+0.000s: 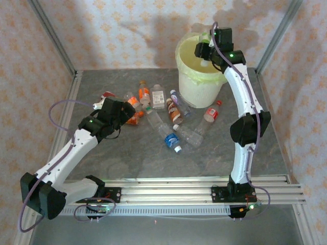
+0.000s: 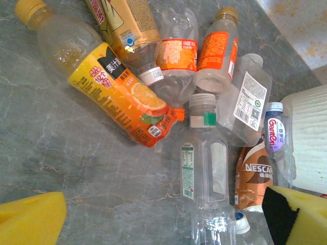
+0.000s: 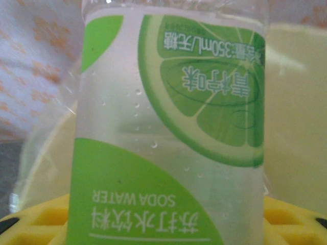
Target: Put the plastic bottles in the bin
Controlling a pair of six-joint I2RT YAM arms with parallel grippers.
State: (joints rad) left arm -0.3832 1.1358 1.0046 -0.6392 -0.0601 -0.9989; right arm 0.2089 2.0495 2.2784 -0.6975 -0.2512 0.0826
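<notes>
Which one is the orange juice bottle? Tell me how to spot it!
Start at the big white bin, then look at the heap of bottles lying on the grey table beside it. The orange juice bottle lies at the heap's edge, on the side away from the bin. It is the only one whose bright yellow label shows orange slices.

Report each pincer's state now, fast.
Left pincer: open, empty.
Right pincer: opening to release the lime soda-water bottle.
</notes>
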